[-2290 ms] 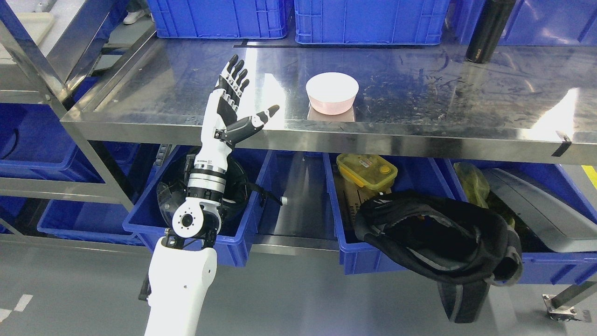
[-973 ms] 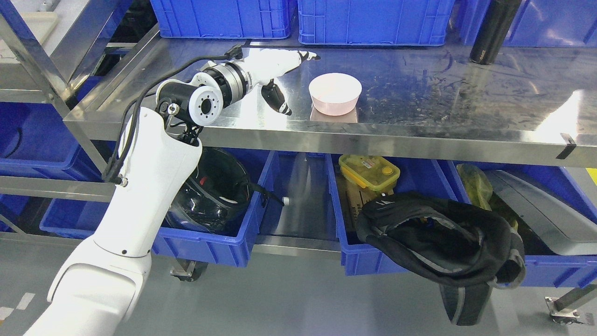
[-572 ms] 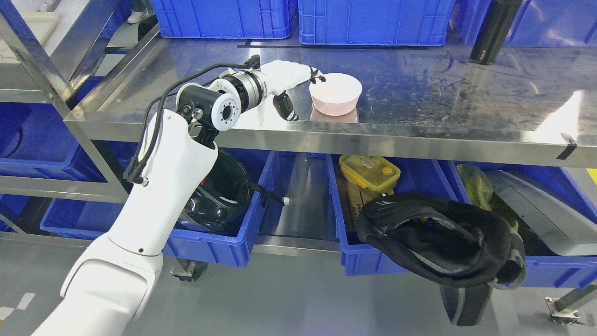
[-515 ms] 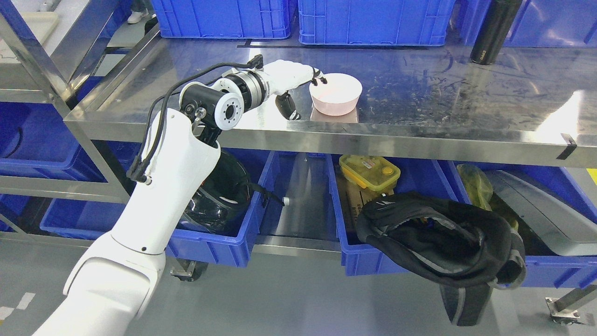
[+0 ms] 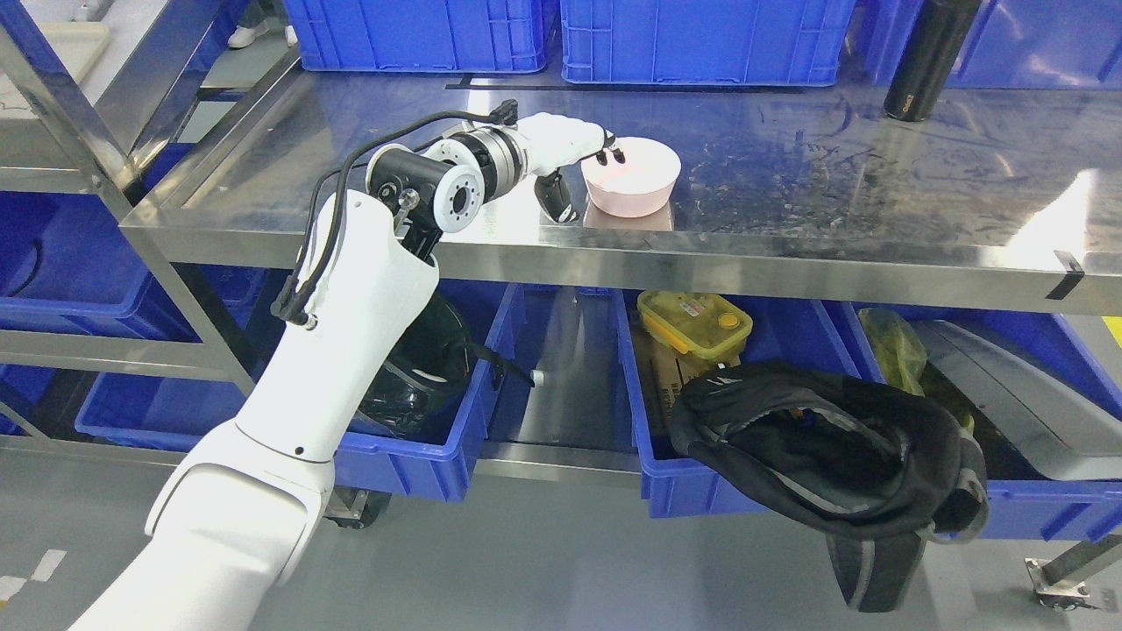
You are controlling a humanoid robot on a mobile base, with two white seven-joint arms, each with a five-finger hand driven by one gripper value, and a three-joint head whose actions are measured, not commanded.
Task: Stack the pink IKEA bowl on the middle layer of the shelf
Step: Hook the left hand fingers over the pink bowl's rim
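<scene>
Pink and round, the bowl sits upright on the shiny metal shelf, near its front edge. My left hand is at the bowl's nine o'clock side, with my fingers hooked over the rim and my thumb down outside the wall. A black bottle stands far off at the bowl's two o'clock.

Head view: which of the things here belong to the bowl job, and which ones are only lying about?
Belong to the job:
- pink bowl
- steel shelf it stands on
- left hand, fingertips over the bowl's rim

Only lying about:
- black bottle
- blue crates at the back
- yellow lunch box below
- black helmet in a bin
- black bag
</scene>
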